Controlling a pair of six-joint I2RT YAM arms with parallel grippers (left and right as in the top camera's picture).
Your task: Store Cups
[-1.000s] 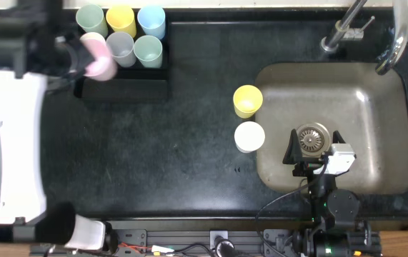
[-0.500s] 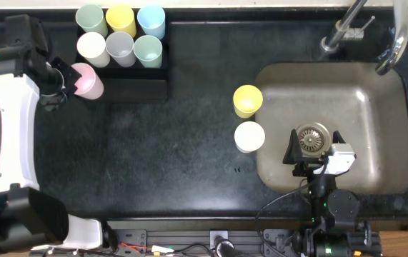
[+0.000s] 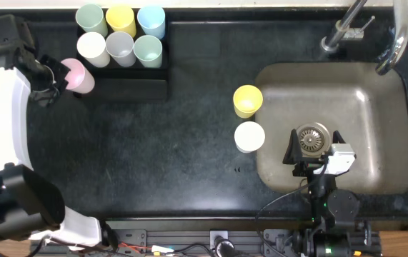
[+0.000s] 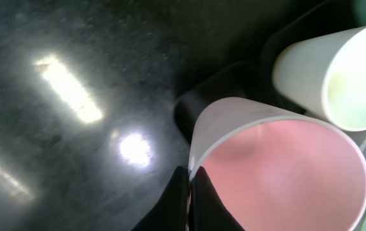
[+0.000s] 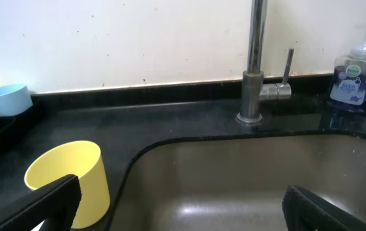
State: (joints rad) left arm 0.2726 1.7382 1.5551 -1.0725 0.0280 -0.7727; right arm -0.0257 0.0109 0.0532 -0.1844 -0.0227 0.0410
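Currently the left gripper [image 4: 188,192] has its fingers clenched on the rim of the pink cup [image 4: 279,168], one finger inside the lip and one outside. The pink cup is tilted, its mouth turned toward the left arm. It sits at the far left of the surface [image 3: 189,171], just beside the near-left corner of the black tray [image 3: 128,89]. I cannot tell whether its base touches the surface.

The tray holds six upright cups in two rows.
- Far row, left to right: green cup [image 3: 89,16], yellow tray cup [image 3: 120,18], blue cup [image 3: 151,19].
- Near row, left to right: white tray cup [image 3: 93,48], grey cup [image 3: 121,47], teal cup [image 3: 148,50].
- The strip of tray nearer than these rows is unoccupied.

In the left wrist view the white tray cup stands just beyond the pink cup's rim.

Two loose cups stand near mid-surface, just left of the sink [image 3: 375,93]: the loose yellow cup [image 3: 247,100] farther, the loose white cup [image 3: 249,136] nearer. They are close together, and the white one overlaps the sink's rim in the top view.

The right gripper [image 5: 183,218] hangs over the sink basin with its fingers released and spread wide, grasping nothing. The faucet [image 5: 254,64] stands at the far rim of the sink, and a soap bottle [image 5: 356,74] stands to its right.
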